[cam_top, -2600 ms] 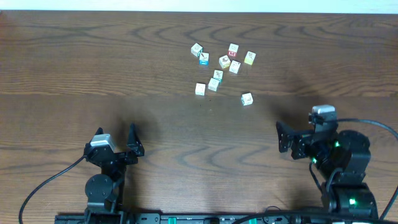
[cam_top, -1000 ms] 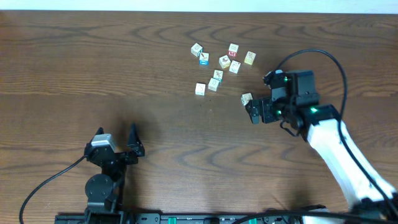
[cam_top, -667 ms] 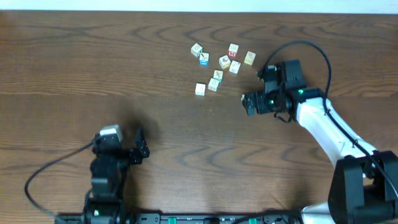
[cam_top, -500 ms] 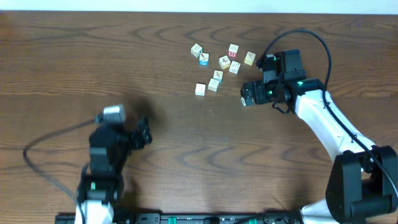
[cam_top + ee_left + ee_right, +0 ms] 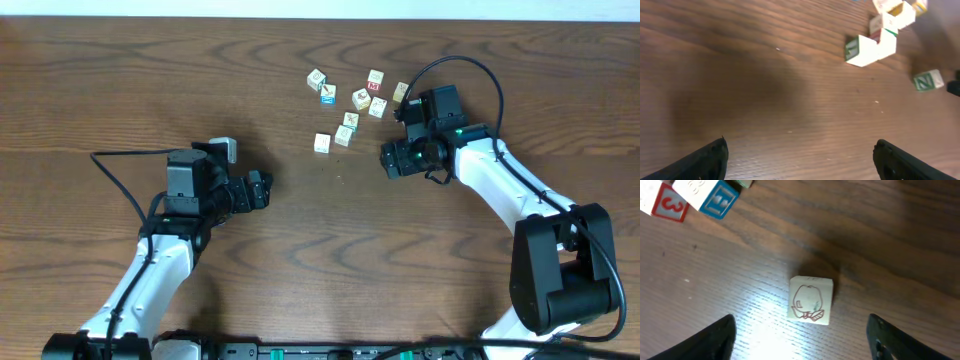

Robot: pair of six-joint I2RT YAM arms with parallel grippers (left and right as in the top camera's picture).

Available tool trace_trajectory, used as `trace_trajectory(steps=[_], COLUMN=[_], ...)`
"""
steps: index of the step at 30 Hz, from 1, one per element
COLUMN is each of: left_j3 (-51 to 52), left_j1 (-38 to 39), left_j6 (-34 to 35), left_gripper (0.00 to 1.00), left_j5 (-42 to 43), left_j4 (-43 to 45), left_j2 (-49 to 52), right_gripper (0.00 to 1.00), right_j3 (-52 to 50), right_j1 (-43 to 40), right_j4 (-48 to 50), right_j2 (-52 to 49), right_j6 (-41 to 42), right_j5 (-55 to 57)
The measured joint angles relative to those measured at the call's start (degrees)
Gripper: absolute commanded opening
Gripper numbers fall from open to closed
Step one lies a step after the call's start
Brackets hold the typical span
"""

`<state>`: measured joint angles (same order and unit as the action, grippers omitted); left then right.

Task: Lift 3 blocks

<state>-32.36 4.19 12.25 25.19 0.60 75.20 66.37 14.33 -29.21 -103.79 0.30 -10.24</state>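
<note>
Presently right gripper (image 5: 801, 339) stood wide over a small cream wooden cube (image 5: 811, 300), untouched, toward the far edge of the brown wooden table (image 5: 120, 90); left gripper (image 5: 802, 159) wide, empty. Risk: off-centre closing could skid the cube.

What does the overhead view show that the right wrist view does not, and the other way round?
Only overhead: the left gripper and most of the scattered small cubes. Only right wrist: a cream cube with a red line drawing on top, lying untouched between the open jaws; from overhead the right gripper hides it. Both: the dark wooden table and the right gripper.
</note>
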Motion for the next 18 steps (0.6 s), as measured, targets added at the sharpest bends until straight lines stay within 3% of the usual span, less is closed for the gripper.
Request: trace_trajectory(steps=[8, 18], left_j3=[0.0, -0.02], left_j1=[0.11, 0.15], left_j6=[0.0, -0.7], left_gripper=[0.93, 0.92], left_j5=[4.63, 3.37], left_j4=[0.87, 2.03], left_j2=[0.0, 0.02], right_gripper=[0.68, 0.66], right_j3=[0.0, 0.0], right_j1=[0.0, 0.0], right_j4=[1.09, 3.39], right_j2=[-1.2, -2.71], right_j6=[-0.79, -0.79], right_j5=[1.62, 2.16])
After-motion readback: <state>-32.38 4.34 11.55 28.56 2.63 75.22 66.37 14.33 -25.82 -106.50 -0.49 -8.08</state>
